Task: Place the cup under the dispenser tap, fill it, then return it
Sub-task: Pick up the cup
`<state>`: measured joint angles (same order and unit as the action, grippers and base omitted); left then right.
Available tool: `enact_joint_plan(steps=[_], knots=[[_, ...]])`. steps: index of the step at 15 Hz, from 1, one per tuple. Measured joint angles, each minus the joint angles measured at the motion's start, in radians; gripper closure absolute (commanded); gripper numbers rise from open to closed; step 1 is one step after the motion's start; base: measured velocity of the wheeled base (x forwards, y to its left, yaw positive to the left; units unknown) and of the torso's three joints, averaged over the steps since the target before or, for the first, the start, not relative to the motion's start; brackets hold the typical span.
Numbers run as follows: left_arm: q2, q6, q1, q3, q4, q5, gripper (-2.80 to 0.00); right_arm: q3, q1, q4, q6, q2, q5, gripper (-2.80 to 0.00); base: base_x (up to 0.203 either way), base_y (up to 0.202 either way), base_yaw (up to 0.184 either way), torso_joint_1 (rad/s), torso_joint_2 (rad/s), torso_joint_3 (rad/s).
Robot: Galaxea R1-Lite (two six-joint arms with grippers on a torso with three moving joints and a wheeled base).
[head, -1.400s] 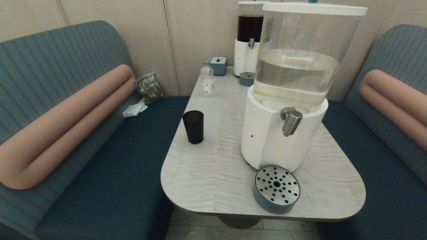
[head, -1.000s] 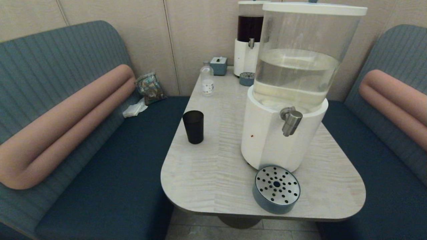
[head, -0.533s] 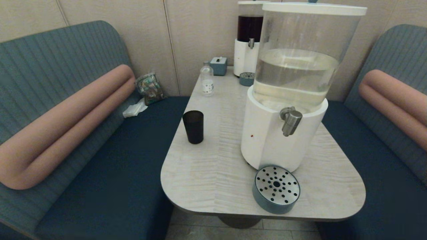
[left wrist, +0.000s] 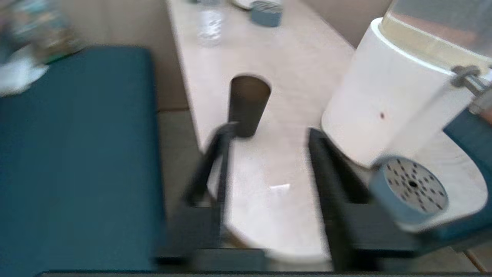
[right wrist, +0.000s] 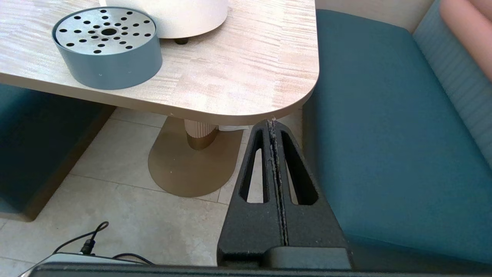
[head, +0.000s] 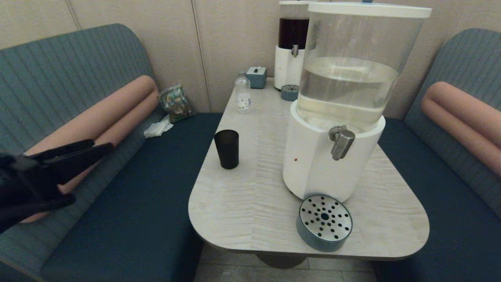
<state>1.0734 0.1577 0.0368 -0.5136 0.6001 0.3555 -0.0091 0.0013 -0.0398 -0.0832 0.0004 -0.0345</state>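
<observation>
One dark, tapered, handleless cup (head: 226, 149), upright.

My cup (head: 226, 149) is dark brown, almost black. The tap (head: 341, 141) is shiny grey metal. It sits on a big white dispenser (head: 313, 164) with a see-through tank of pale water. The table (head: 242, 207) is light wood with wavy lines. The drip tray (head: 324, 222) is blue-grey with a silver top full of black dots. The seat (head: 133, 219) is dark blue, and the long cushion (head: 117, 109) is pink. My left gripper (head: 80, 172) is black. My right gripper (right wrist: 273, 123) is black too.
</observation>
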Motion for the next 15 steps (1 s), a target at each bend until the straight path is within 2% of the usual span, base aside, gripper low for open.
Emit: enact_joint_plan(steps=[3,6,8,11,15], knots=[[0.267,-0.023,0.001,0.014,0.335,0.056,-2.8,0.0,0.0,0.0,0.0,0.0,0.0,0.0,0.0,0.0,0.0,0.0,0.0,0.0],[0.527,-0.081,-0.001,0.032,0.708,0.125,-2.8,0.0,0.0,0.0,0.0,0.0,0.0,0.0,0.0,0.0,0.0,0.0,0.0,0.0],[0.655,-0.123,-0.001,0.038,0.858,0.195,-2.8,0.0,0.0,0.0,0.0,0.0,0.0,0.0,0.0,0.0,0.0,0.0,0.0,0.0],[0.811,-0.154,-0.002,0.003,0.899,0.231,-2.8,0.0,0.0,0.0,0.0,0.0,0.0,0.0,0.0,0.0,0.0,0.0,0.0,0.0],[0.98,-0.162,0.002,-0.11,0.901,0.263,-2.8,0.0,0.0,0.0,0.0,0.0,0.0,0.0,0.0,0.0,0.0,0.0,0.0,0.0]])
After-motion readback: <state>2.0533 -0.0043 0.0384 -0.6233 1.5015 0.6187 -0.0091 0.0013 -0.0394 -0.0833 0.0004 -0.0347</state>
